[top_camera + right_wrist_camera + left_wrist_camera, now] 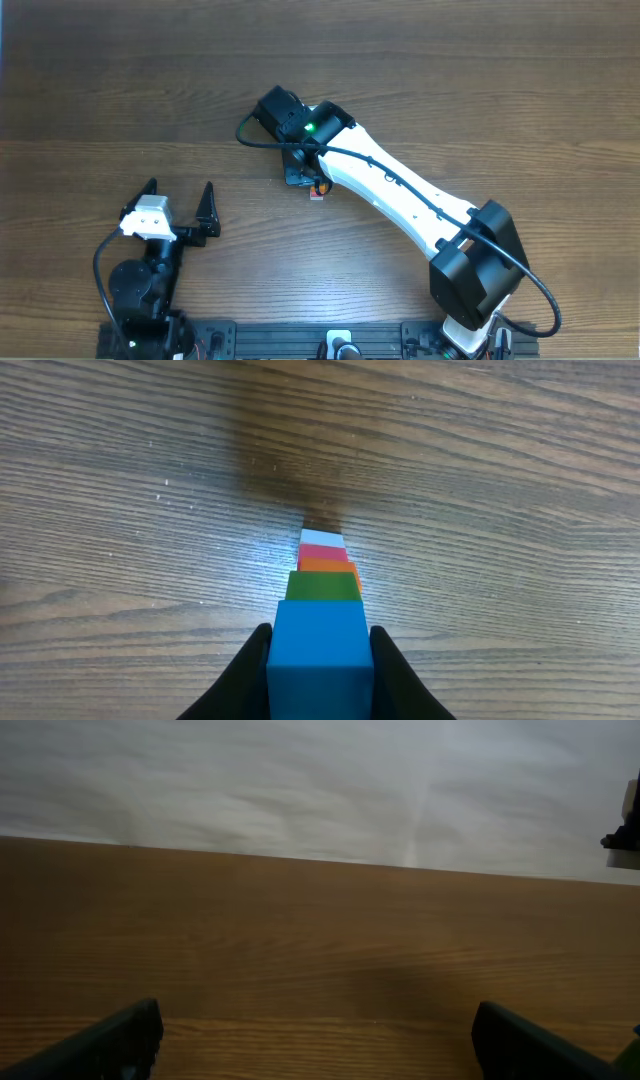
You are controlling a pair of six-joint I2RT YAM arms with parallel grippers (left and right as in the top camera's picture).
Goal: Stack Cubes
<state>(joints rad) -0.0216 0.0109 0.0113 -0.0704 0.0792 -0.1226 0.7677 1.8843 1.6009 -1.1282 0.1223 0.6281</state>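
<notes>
In the right wrist view I look straight down a stack of cubes. A blue cube [318, 672] is on top, and my right gripper [320, 630] is shut on its two sides. Below it show the edges of a green cube [322, 588], an orange cube [327, 566], a red cube [322, 552] and a pale blue cube [321, 538]. I cannot tell whether the blue cube touches the green one. From above, the right gripper [305, 172] covers the stack at mid-table, with a red sliver [317, 194] peeking out. My left gripper [179, 187] stands open and holds nothing at the near left.
The bare wooden table [480, 90] stretches around the stack on all sides. The left wrist view has open tabletop [320, 950] between its spread fingers [120, 1040], a pale wall behind, and part of the right arm [627, 825] far off.
</notes>
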